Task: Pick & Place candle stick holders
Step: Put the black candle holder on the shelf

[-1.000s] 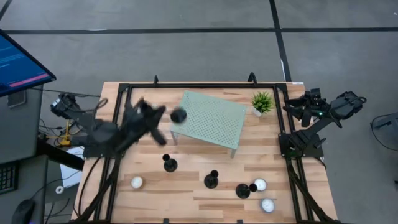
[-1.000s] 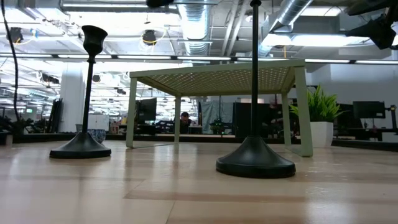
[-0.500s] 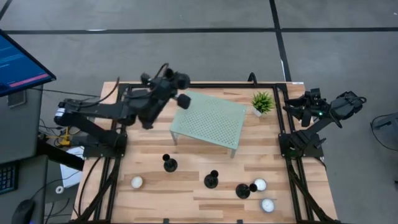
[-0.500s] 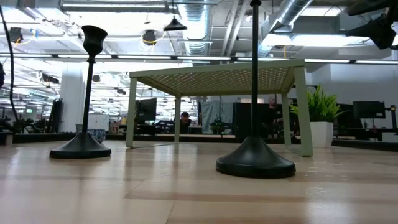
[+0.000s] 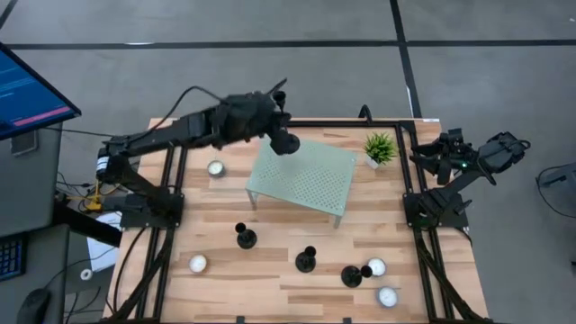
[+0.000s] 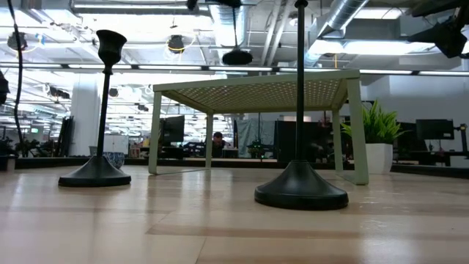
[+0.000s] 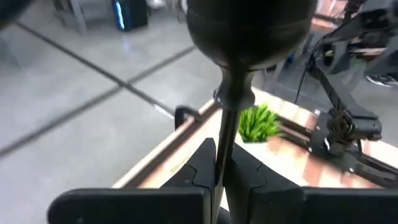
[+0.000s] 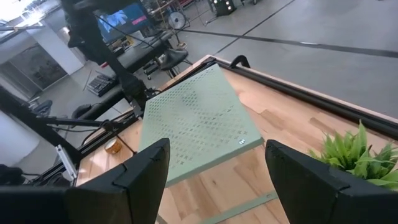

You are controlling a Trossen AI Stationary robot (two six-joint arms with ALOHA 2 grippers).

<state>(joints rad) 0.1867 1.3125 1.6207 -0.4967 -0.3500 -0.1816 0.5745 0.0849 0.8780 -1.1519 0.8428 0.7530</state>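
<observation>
We reach our left gripper (image 5: 270, 121) out over the far left corner of the pale green perforated stand (image 5: 304, 174), jaws clenched on the thin stem of a candle stick holder (image 5: 285, 141). In the left wrist view that stem runs up between our two dark fingers (image 7: 200, 169) to the black candle cup (image 7: 250, 28), so the held holder (image 7: 231, 93) is upright, its base pointing down. In the low view the base hangs in the air above the stand top (image 6: 237, 56).

Three more holders stand upright on the wooden table (image 5: 270, 256): one at about 7 o'clock from the stand (image 5: 245, 237), one at 6 o'clock (image 5: 306, 260), one at 5 o'clock (image 5: 351, 275), just beside a white tealight (image 5: 376, 266). Other tealights sit at 9 o'clock from the stand (image 5: 215, 167), near the front left (image 5: 197, 264) and front right (image 5: 388, 295).

The potted plant (image 5: 379, 148) stands at 2 o'clock from the stand. Our right gripper (image 5: 430, 151) waits beyond it at the table's right edge, jaws released and holding nothing.
</observation>
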